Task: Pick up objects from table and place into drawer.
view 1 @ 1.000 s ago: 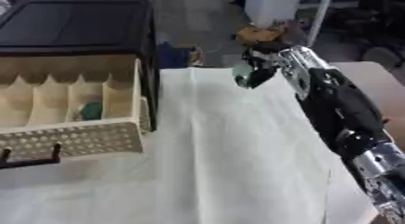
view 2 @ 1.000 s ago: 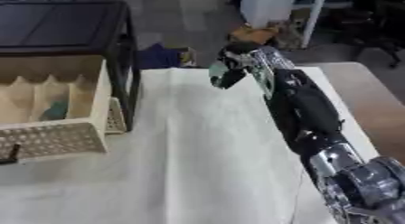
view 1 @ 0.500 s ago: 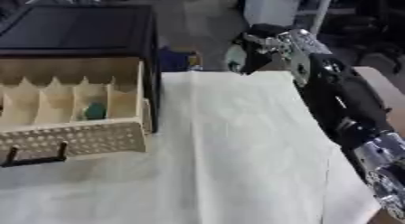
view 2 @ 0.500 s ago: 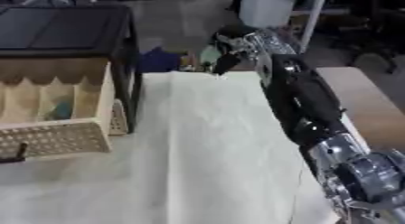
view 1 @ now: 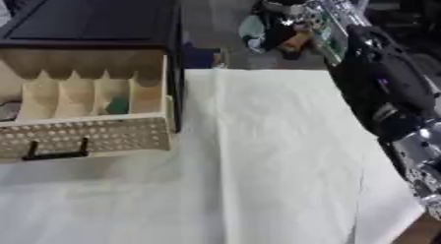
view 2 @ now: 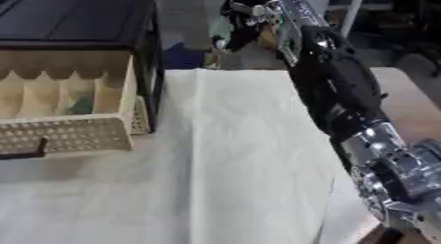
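An open drawer [view 1: 95, 135] juts forward from a cabinet [view 1: 95, 24] at the left of the cloth-covered surface [view 1: 258, 154]. A small object [view 1: 118, 106] lies in one compartment. The right hand [view 1: 289, 19] hangs beyond the surface's far edge, right of the cabinet.

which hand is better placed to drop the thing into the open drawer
Right. The right hand is raised past the table's far edge with a pale green object at its fingers, though the grip is unclear. The drawer stands open at the left. The left hand shows in no view.
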